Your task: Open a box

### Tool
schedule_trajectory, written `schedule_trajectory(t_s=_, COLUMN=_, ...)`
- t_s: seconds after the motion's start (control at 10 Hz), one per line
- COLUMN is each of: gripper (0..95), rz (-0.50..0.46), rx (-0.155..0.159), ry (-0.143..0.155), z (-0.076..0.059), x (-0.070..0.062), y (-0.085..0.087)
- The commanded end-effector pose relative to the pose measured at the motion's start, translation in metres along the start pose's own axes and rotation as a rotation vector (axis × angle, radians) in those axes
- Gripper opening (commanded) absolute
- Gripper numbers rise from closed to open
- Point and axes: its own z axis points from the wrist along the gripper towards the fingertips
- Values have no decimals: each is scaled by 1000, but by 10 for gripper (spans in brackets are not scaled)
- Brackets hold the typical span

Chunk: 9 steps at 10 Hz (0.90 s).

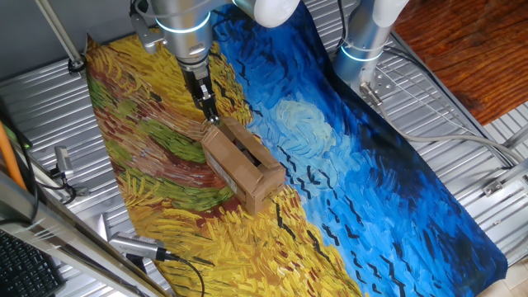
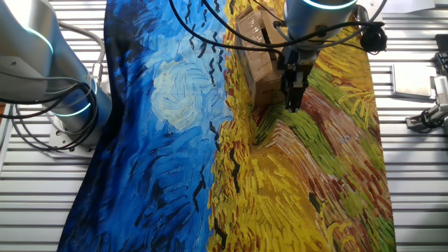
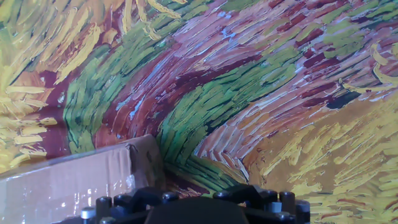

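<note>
The box (image 1: 245,167) is a small brown cardboard box lying on the painted cloth (image 1: 371,190), near the middle. A dark slot runs along its top, and the long flap on its left side looks lifted. My gripper (image 1: 212,117) points down at the box's far left end, with the tips just beside the corner. Its fingers look pressed together and hold nothing. In the other fixed view the gripper (image 2: 292,103) hangs just right of the box (image 2: 253,49). The hand view shows a taped side of the box (image 3: 74,180) at lower left; the fingertips are hidden.
A second arm's base (image 1: 363,41) stands at the cloth's back edge and also shows in the other fixed view (image 2: 59,84). Cables (image 2: 210,28) hang above the box. Metal tools (image 1: 140,247) lie off the cloth at front left. A metal clamp (image 2: 427,115) sits at the right.
</note>
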Motion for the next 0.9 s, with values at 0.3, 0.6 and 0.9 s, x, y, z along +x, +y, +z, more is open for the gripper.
schedule_trajectory(t_s=0.3, gripper=0, rz=-299, rx=-49, ry=-60, z=0, x=0, y=0)
schedule_trajectory(t_s=0.6, gripper=0, rz=-298, rx=-49, ry=-59, z=0, x=0, y=0)
schedule_trajectory(t_s=0.9, gripper=0, rz=-316, rx=-56, ry=-59, z=0, x=0, y=0)
